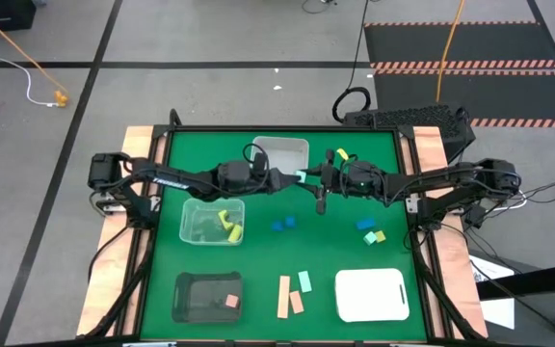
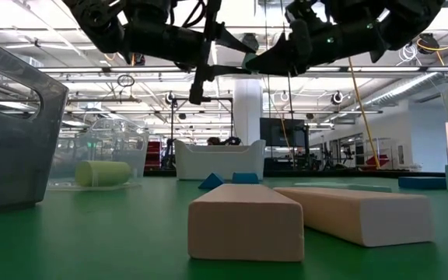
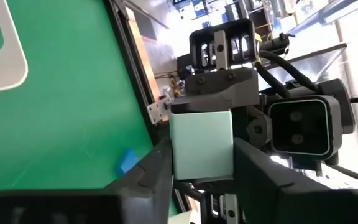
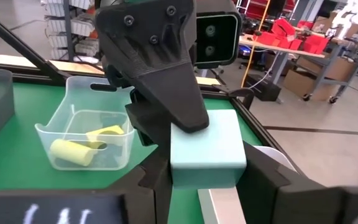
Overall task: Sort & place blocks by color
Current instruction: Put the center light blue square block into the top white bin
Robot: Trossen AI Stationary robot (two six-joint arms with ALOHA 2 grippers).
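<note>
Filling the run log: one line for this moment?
phase: handover mid-air | mint green block between both grippers | left gripper shut on it | right gripper shut on it

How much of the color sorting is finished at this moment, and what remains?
Done: yellow blocks lie in the clear tray and a tan-pink block in the dark tray. In hand: a mint block between the left gripper and right gripper. Left: blue blocks, tan-pink bars and others on the mat.
</note>
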